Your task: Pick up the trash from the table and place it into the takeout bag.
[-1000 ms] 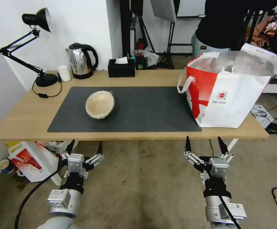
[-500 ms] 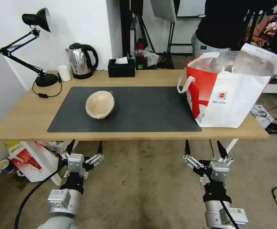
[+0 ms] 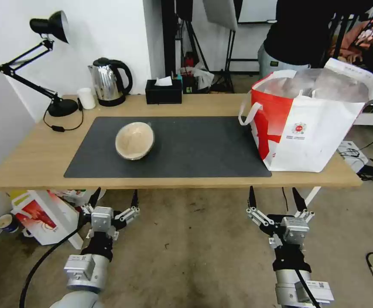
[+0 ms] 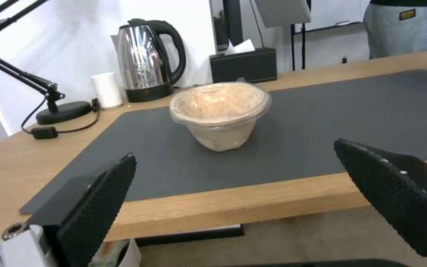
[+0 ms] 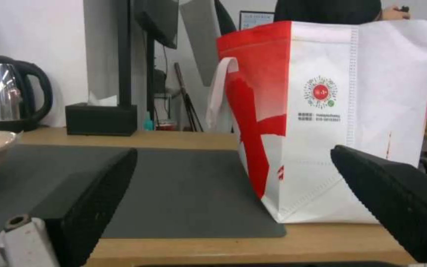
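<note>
You had both grippers spread wide, empty: left gripper [image 3: 114, 196] facing the tan bowl [image 4: 219, 113], its clear lid plain from the wrist; right gripper [image 3: 275, 196] facing the takeout bag [image 5: 337, 115].

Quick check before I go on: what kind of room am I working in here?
Probably an office or studio corner staged as a desk: a wooden table with desk lamp and electric kettle, and light stands on bare concrete behind.

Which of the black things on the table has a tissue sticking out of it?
The black tissue box at the back edge, beside the kettle. The black desk lamp is a jointed arm on a round base.
</note>
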Controlling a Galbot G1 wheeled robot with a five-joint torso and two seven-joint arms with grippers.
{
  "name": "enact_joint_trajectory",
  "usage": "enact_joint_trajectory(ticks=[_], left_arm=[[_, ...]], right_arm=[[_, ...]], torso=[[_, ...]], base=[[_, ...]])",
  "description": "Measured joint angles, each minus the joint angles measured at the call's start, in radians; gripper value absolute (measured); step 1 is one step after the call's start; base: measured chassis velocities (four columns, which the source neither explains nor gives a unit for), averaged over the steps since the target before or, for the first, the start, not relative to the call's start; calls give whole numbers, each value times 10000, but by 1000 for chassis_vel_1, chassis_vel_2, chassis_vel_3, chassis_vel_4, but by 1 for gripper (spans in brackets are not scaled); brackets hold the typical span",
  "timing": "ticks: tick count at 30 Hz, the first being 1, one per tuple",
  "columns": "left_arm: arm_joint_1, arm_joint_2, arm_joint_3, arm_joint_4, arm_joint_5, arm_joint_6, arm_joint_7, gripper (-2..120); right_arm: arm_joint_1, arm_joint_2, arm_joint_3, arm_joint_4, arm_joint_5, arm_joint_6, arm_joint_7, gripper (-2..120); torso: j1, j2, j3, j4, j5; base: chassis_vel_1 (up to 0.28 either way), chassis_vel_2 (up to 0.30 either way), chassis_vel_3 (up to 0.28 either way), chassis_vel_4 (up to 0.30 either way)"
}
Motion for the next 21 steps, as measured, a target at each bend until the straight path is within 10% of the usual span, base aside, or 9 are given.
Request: enact_joint_trajectory(ticks=[21], left_arm=[[0, 0, 0, 0, 0, 0, 0, 100]], right_arm=[[-53, -3, 58, -34, -174, 12, -135, 100]], torso=[[0, 0, 0, 0, 1]], base=[[0, 0, 0, 0]])
